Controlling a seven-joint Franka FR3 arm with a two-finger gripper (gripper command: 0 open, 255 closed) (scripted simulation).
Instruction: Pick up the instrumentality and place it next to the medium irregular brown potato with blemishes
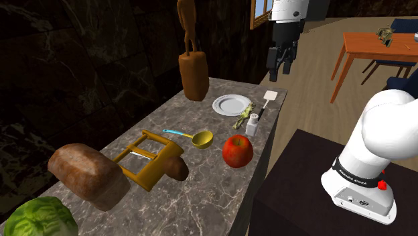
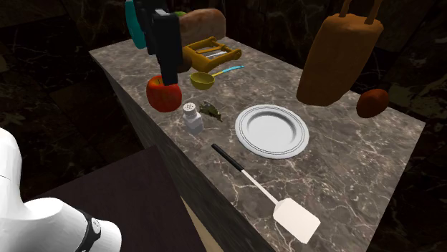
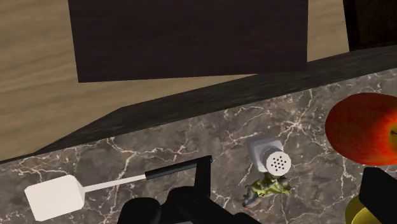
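The all-black gripper (image 1: 281, 67) hangs wide open and empty, high above the white, black-handled spatula (image 3: 57, 196), probably its target; grasping and placing both remain.

We set everything on the counter (image 1: 201, 194) against the plate (image 1: 232, 104). In the shoulder view the spatula (image 1: 269, 98) lies just right of it, the shaker (image 1: 252, 125) before it to the right, the apple (image 1: 237, 150) farther before it, and the tall block (image 1: 193, 75) behind it to the left.
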